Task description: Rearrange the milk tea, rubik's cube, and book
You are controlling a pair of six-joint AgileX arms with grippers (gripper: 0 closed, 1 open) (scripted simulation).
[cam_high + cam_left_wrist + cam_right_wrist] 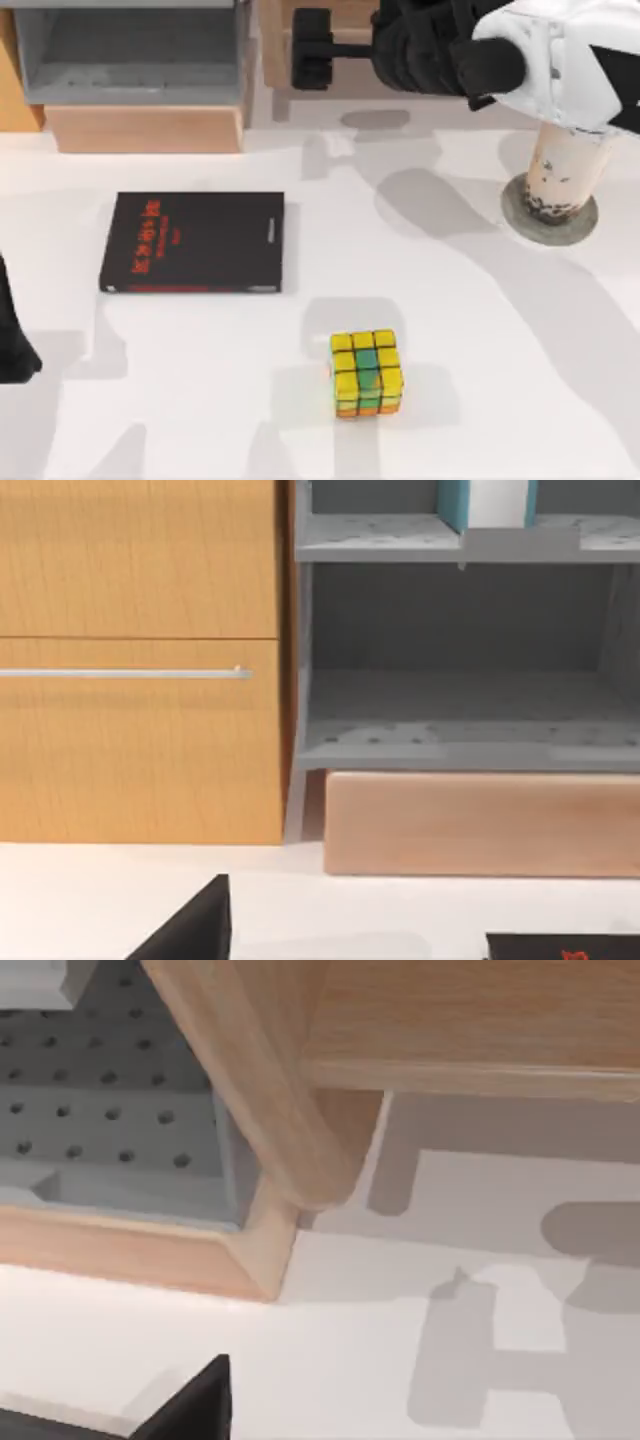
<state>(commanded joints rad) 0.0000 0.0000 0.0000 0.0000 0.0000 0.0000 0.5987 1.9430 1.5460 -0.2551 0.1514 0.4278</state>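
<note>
The book (190, 243), black with red lettering, lies flat at the left middle of the table; its corner (565, 947) shows in the left wrist view. The rubik's cube (366, 373), mostly yellow and green, sits in front of centre. The milk tea (562, 170) stands upright at the right on a grey disc (575, 228), its top hidden by my right arm. My right gripper (305, 48) hangs open at the back, well left of the cup and holding nothing; one finger (195, 1405) shows. My left gripper (15, 345) is parked open at the left edge, with one finger (190, 930) in view.
A grey shelf unit (130, 50) on a pale wooden base (145, 128) stands at the back left, beside an orange wooden cabinet (140, 660) with a bar handle. A blue and white item (488, 502) stands on an upper shelf. A wooden frame (300, 1090) sits at the back centre.
</note>
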